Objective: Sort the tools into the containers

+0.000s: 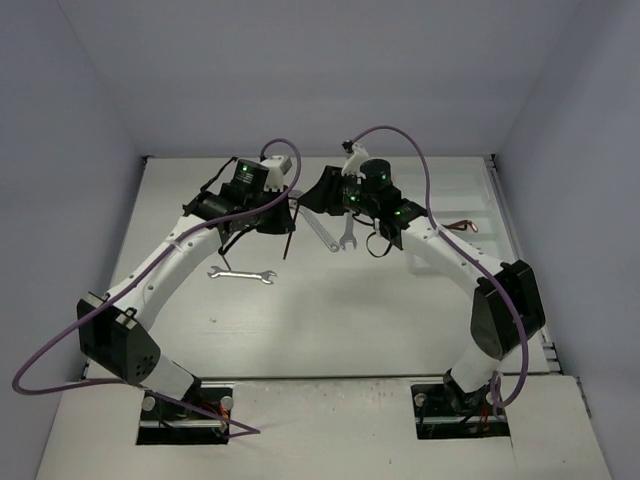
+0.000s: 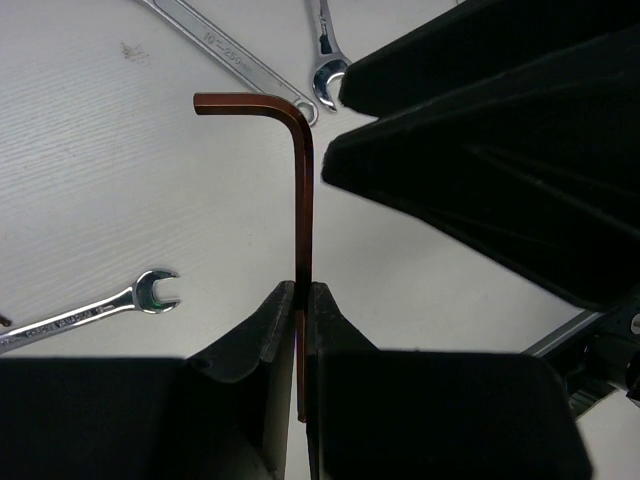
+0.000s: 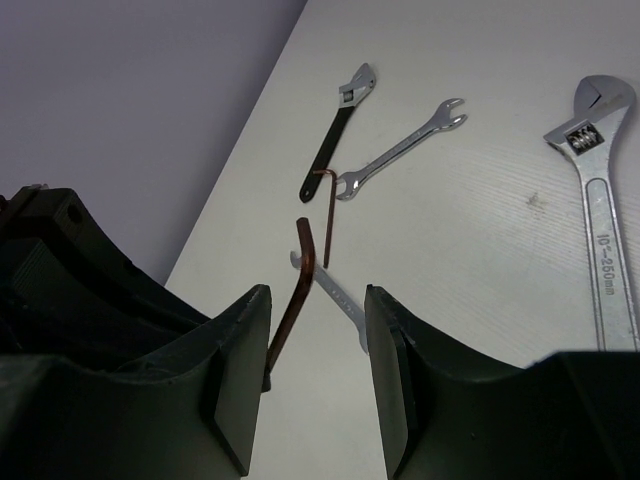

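My left gripper (image 2: 303, 290) is shut on the long leg of a dark brown L-shaped hex key (image 2: 303, 190) and holds it above the table, the bent end pointing away. My right gripper (image 3: 315, 335) is open, and that same hex key (image 3: 300, 285) stands between its jaws, close to the left finger (image 3: 240, 370). In the top view the two grippers meet at mid-table, the left (image 1: 275, 215) beside the right (image 1: 325, 195). A second hex key (image 3: 328, 215) and several silver wrenches lie on the table. The containers are at the right of the table.
A large adjustable wrench (image 3: 600, 220) and a combination wrench (image 2: 325, 50) lie just beyond the grippers. An open-end wrench (image 1: 240, 274) lies to the left, a black-handled adjustable wrench (image 3: 335, 130) farther off, and a small wrench (image 3: 340, 295) under the held key. Grey walls enclose the table.
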Controlling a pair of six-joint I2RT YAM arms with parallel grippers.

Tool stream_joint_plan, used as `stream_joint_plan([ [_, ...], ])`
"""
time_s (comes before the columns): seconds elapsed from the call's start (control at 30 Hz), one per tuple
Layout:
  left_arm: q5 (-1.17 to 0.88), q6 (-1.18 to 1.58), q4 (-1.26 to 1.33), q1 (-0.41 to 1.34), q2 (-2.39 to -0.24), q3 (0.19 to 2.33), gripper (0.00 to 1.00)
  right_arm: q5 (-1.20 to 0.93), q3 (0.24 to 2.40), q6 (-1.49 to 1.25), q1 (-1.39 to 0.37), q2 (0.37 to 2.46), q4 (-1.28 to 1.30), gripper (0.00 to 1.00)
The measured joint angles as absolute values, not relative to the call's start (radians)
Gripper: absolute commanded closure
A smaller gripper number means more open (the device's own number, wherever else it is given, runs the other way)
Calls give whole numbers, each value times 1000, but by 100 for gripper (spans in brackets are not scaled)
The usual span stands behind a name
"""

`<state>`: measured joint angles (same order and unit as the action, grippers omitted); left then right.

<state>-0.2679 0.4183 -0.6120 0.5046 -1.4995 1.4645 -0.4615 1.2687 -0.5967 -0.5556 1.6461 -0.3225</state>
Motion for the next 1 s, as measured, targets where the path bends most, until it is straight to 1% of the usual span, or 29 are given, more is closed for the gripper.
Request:
stream_joint_plan([
  [0.17,-272,416,-607,511,-1516,1476,100,-465,1277,-617,-580,1669,-341,61],
  [0.3,-273,414,-605,512,-1523,1477,100,-466,1281,-629,-588,1690,-348,65],
  [0.4,-273,412,-604,515,-1524,1477,100,-466,1281,-634,-589,1699,-348,79],
  [0.47,-273,411,-603,517,-1524,1478,100,-466,1281,-637,-589,1701,-348,91],
  [0.5,-273,409,-602,519,-1524,1478,100,-465,1281,-639,-589,1701,-349,95],
  [0.57,-271,407,-600,522,-1525,1479,100,-467,1281,-647,-589,1701,-354,100],
  [0.6,-270,406,-599,523,-1527,1479,100,-470,1282,-654,-589,1701,-359,100],
  [0.63,-269,405,-595,524,-1529,1479,98,-468,1283,-653,-589,1700,-364,100],
  [0.67,-268,405,-596,524,-1530,1478,93,-463,1283,-653,-590,1700,-364,100],
  [0.7,-266,404,-595,524,-1530,1477,84,-461,1283,-654,-590,1700,-364,100],
  [0.73,-265,404,-592,524,-1530,1476,69,-459,1283,-654,-589,1700,-363,100],
  [0.77,-265,405,-590,524,-1530,1475,63,-455,1283,-653,-587,1700,-363,100],
  [0.8,-259,409,-587,524,-1530,1472,50,-449,1282,-654,-583,1700,-363,100],
  [0.83,-254,410,-585,525,-1529,1468,31,-441,1278,-654,-577,1699,-363,100],
  [0.9,-236,411,-580,526,-1527,1452,22,-420,1259,-659,-554,1692,-366,100],
  [1.0,-189,428,-577,527,-1517,1413,21,-380,1193,-686,-484,1656,-376,100],
])
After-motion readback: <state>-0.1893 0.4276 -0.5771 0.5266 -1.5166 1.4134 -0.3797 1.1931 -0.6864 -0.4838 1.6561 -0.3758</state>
